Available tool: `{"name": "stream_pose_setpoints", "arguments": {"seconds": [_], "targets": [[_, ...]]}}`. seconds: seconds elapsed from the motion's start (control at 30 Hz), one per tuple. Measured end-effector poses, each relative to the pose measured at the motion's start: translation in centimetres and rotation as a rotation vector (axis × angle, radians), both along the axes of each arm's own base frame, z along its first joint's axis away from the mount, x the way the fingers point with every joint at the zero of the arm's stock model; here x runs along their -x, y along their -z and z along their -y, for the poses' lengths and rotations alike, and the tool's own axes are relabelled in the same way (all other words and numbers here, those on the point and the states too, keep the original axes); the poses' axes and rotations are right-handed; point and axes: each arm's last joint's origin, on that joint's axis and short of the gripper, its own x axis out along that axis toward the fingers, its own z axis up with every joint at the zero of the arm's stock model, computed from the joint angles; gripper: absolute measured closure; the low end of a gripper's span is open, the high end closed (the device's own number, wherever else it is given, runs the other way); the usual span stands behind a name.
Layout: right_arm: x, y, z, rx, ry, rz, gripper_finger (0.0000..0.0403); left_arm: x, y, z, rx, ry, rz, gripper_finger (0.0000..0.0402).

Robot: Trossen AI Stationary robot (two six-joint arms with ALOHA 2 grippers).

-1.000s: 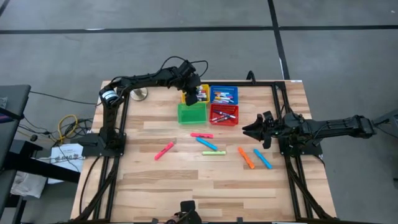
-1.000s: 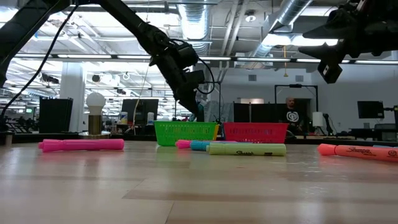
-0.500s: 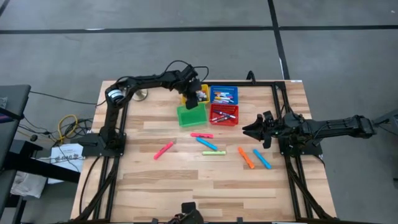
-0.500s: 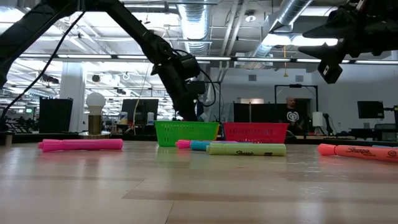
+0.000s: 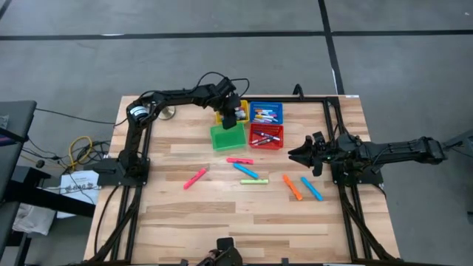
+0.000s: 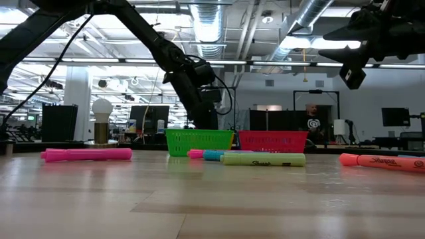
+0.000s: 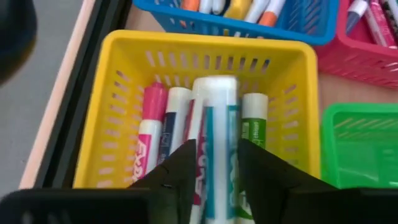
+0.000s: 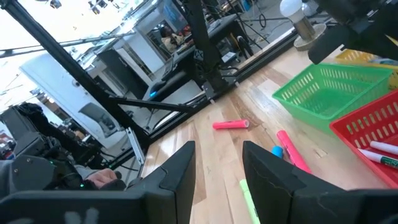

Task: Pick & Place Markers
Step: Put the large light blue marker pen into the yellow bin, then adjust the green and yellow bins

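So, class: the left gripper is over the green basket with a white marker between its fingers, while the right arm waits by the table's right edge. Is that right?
Not quite. The left gripper is over the yellow basket, not the green basket; the left wrist view shows it. The white marker does lie between its fingers, and the right gripper does wait by the table's right edge.

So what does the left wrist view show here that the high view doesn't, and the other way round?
Only the left wrist view: what lies in the yellow basket below the left gripper, namely a pink marker, white markers and a green-labelled one, with a white marker between the fingers.

Only the high view: the loose markers on the table, and the right gripper off at the right side, empty.

Both: the yellow, blue, red and green baskets clustered together.
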Motion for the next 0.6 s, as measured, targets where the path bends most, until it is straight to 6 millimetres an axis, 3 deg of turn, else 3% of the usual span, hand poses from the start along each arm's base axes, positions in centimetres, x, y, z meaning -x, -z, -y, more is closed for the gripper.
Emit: {"name": "stream_pose_setpoints", "arguments": {"seconds": [0.27,0.47,0.6], "targets": [[0.0,0.0,0.0,-0.002,0.0,0.0,0.028,0.1,-0.7,0.0,-0.031,-0.014,0.009,0.0222],[0.0,0.0,0.0,-0.002,0.001,0.0,0.028,0.9,-5.7,0.7,-0.074,-0.065,0.116,0.0207],[0.0,0.0,0.0,-0.002,0.001,0.0,0.028,2.0,-9.5,2.4,0.009,-0.184,0.193,0.0208]]}}
